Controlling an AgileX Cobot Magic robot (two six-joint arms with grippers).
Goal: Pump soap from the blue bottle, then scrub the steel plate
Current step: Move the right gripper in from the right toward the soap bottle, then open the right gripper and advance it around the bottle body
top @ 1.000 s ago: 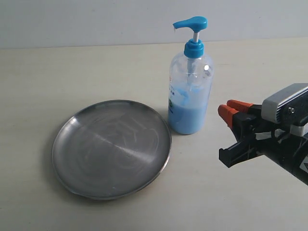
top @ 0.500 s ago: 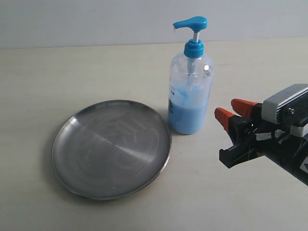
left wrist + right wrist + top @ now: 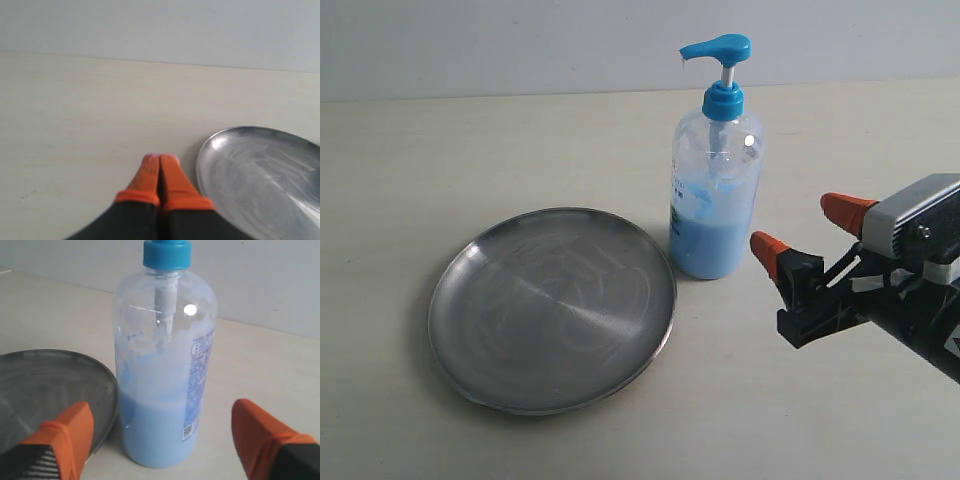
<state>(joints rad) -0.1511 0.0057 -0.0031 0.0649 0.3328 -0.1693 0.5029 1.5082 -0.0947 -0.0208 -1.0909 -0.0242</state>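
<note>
Pale tabletop point(image 3: 420, 150). Toward the left edge, flat, the steel plate point(image 3: 552, 308) — no blob showing yet. Just beside its rim, nearer the far edge, upright: the blue bottle point(image 3: 714, 195), spout turned plateward, soap point(image 3: 708, 245) in the lower half. Released, spread wide toward the bottle's belly, nothing between — right end effector point(image 3: 803, 225), probably to steady it. Clenched empty near the plate's rim: left end effector point(image 3: 160, 159).

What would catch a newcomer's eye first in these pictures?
The blue bottle stands out first, upright near the middle of the pale table, bright blue pump on top and light blue soap in its lower part. Beside it, to the left in the exterior view, lies the shiny steel plate, swirl-marked. From the right, the right gripper points its orange tips, spread open, at the bottle without touching it.
</note>
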